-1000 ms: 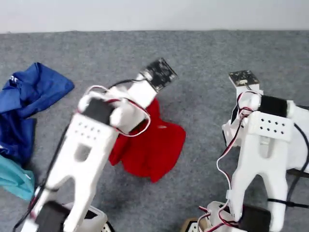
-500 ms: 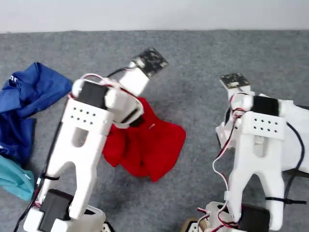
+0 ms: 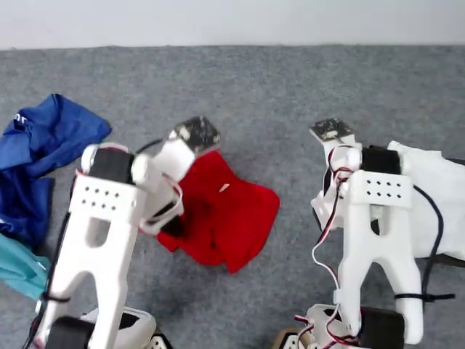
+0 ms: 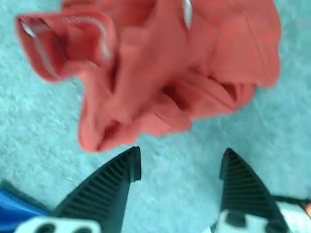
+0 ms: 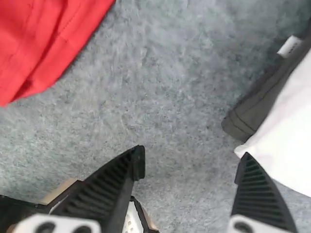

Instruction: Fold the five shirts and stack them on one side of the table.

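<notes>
A crumpled red shirt [image 3: 225, 211] lies on the grey carpet mid-table; it shows too in the left wrist view [image 4: 165, 77] and at a corner of the right wrist view [image 5: 43, 43]. My left gripper [image 4: 180, 167] hangs open just short of the red shirt, nothing between its fingers. My right gripper [image 5: 192, 167] is open over bare carpet, beside a folded white shirt [image 5: 286, 121] lying on a dark one [image 5: 252, 114]. That white shirt [image 3: 436, 196] sits at the table's right side. A blue shirt [image 3: 43, 153] and a teal one [image 3: 22, 269] lie bunched at the left.
The grey carpet [image 3: 305, 94] covers the table up to a pale wall at the back. Both white arms [image 3: 102, 240] [image 3: 374, 240] rise from bases at the front edge. Open carpet lies between the red shirt and the white pile.
The left arm has drawn back toward the front and left, uncovering the red shirt. The right arm has shifted left, exposing the white shirt behind it.
</notes>
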Action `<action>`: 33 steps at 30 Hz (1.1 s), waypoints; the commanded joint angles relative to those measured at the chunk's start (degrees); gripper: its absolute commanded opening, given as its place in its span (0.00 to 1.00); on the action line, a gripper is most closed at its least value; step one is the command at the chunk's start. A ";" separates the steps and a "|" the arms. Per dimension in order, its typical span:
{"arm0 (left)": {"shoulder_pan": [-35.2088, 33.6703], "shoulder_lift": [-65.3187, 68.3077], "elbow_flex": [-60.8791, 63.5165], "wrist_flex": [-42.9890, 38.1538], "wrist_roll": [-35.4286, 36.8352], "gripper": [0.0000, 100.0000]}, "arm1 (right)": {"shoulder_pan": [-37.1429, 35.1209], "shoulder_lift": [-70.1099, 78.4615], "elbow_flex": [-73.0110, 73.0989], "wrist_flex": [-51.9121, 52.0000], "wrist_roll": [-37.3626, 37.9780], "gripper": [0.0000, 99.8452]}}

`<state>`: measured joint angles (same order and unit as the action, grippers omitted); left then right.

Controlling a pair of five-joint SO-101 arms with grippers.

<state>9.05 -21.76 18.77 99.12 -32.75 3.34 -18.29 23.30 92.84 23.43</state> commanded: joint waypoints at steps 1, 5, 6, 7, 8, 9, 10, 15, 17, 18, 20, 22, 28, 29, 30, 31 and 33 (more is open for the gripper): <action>-0.26 -5.19 7.60 0.53 -2.20 0.27 | -0.75 -1.54 1.67 -1.80 0.79 0.30; -1.05 -6.95 11.91 -1.41 -2.64 0.26 | -0.75 -1.71 2.11 -1.98 0.79 0.30; -1.14 -6.95 12.44 -2.73 -2.64 0.26 | -0.75 -1.71 2.11 -1.98 0.79 0.30; -1.14 -6.77 13.14 -4.75 -2.64 0.26 | -0.75 -1.71 2.11 -1.98 0.79 0.30; -1.14 -6.51 14.37 -7.38 -2.64 0.26 | -0.75 -1.71 2.11 -1.98 0.79 0.30; -1.05 -6.07 15.78 -10.81 -2.55 0.26 | -0.75 -1.71 2.11 -1.98 0.79 0.30; -0.97 -5.45 17.36 -14.86 -2.46 0.26 | -0.75 -1.71 2.11 -1.98 0.79 0.30; -0.88 -0.70 22.20 -27.43 -2.20 0.26 | -0.57 -1.98 2.20 -1.36 0.62 0.30; -1.32 2.20 22.64 -28.92 -2.20 0.26 | -0.40 -1.98 2.29 -1.36 0.62 0.30; -1.76 3.69 22.55 -29.80 -2.20 0.26 | -0.40 -1.98 2.29 -1.36 0.62 0.30; -2.37 6.77 22.20 -32.18 -2.20 0.26 | -0.66 -1.98 2.29 -1.36 0.62 0.30; -2.20 9.67 22.20 -33.85 -2.20 0.26 | -0.75 -1.98 2.29 -1.36 0.62 0.30; -1.41 13.89 20.97 -33.93 -2.11 0.22 | -0.66 -1.98 2.29 -1.36 0.53 0.30; -1.41 13.89 20.18 -33.85 -1.76 0.19 | -0.75 -1.89 2.29 -1.36 0.53 0.30; -1.58 13.89 19.03 -33.76 -0.35 0.17 | -0.75 -1.80 2.29 -1.36 0.53 0.30; -1.85 13.89 17.98 -33.67 1.58 0.15 | -0.75 -1.71 2.29 -1.45 0.53 0.30; -1.85 13.89 15.96 -33.67 4.92 0.11 | -0.75 -1.63 2.37 -1.45 0.53 0.30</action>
<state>7.12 -7.69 38.55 65.63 -32.22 2.99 -18.29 25.49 91.43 23.60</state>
